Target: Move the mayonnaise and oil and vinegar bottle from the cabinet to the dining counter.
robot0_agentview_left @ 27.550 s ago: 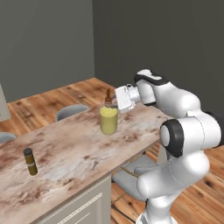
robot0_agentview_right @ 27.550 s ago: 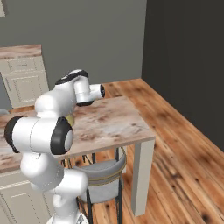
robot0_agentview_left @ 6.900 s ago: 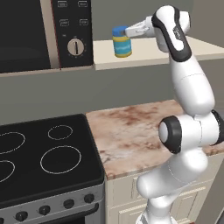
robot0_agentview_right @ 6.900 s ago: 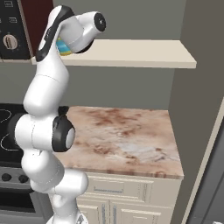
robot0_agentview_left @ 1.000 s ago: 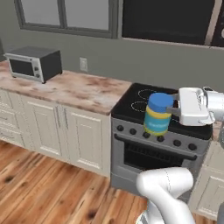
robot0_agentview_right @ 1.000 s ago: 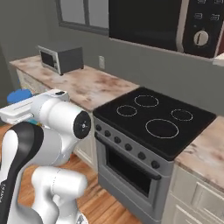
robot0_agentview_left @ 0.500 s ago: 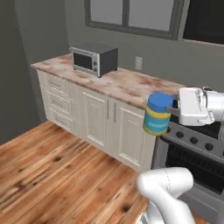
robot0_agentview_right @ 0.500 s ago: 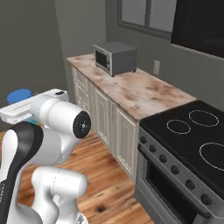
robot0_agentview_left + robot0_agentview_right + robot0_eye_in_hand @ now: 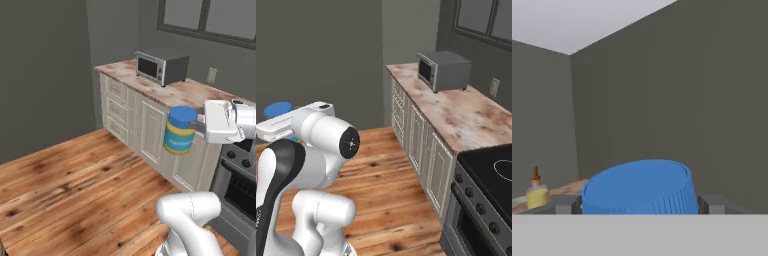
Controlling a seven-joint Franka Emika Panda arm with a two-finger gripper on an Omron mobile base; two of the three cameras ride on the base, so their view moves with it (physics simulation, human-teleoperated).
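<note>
The mayonnaise (image 9: 179, 131), a short jar with a blue lid and yellow and light-blue bands, hangs in the air in front of the base. My gripper (image 9: 193, 123) is shut on it from the right, by the lid. In the right base view its blue lid (image 9: 277, 109) peeks out behind the white hand. The hand view has the lid (image 9: 639, 187) between the two fingertips (image 9: 564, 204). Far off at the left of that view, the oil and vinegar bottle (image 9: 535, 193) stands upright on the dining counter (image 9: 568, 189). The cabinet is out of view.
A grey microwave (image 9: 161, 68) stands on the marble worktop (image 9: 463, 111) over cream lower cupboards (image 9: 142, 127). The black stove (image 9: 490, 172) adjoins it on the right. A wood floor (image 9: 65, 175) stretches to the left, up to dark grey walls (image 9: 45, 70).
The whole picture has slid to the right as the base turns: the stove has moved further right, and more of the dark wall has come in. The jar stays in the gripper.
</note>
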